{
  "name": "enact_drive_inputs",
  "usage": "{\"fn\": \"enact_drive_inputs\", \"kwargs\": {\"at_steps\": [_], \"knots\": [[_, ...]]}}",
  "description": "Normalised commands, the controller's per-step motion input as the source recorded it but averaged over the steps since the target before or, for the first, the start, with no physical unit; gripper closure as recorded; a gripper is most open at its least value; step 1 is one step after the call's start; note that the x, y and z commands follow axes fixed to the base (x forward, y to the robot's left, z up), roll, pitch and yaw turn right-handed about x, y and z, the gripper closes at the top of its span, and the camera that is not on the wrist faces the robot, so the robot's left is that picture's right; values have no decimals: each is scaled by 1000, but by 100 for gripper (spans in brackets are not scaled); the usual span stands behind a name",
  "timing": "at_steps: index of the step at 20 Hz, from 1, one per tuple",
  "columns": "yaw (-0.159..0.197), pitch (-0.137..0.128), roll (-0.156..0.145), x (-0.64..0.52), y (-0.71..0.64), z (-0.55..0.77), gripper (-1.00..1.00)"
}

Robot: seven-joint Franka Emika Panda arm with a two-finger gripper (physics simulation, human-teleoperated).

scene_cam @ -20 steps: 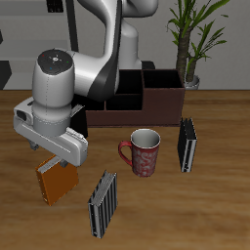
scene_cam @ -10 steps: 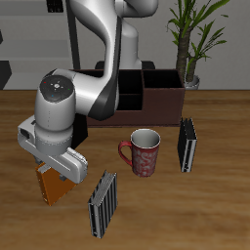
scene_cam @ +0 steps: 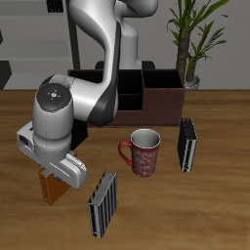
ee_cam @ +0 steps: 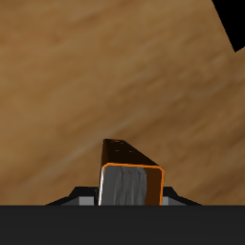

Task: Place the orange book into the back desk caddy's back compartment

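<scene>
Gripper: lowered over the orange book, fingers either side of its top edge; they grip it. Orange book: upright on the wooden table, near the front edge. Beside it: striped book, red mug. Back desk caddy: farther back, well apart.

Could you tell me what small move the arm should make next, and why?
Probably lift the orange book. In the wrist view the book's top edge sits between the fingers, and from the front the hand hangs low right over it, so a lift toward the caddy seems due. The pincer already grips it.
</scene>
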Motion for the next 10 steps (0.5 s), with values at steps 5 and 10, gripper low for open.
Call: {"fn": "enact_drive_inputs", "kwargs": {"at_steps": [5, 10], "knots": [[68, -16, -10, -130, 6, 288, 100], [71, -23, -48, -220, -71, 452, 100]]}}
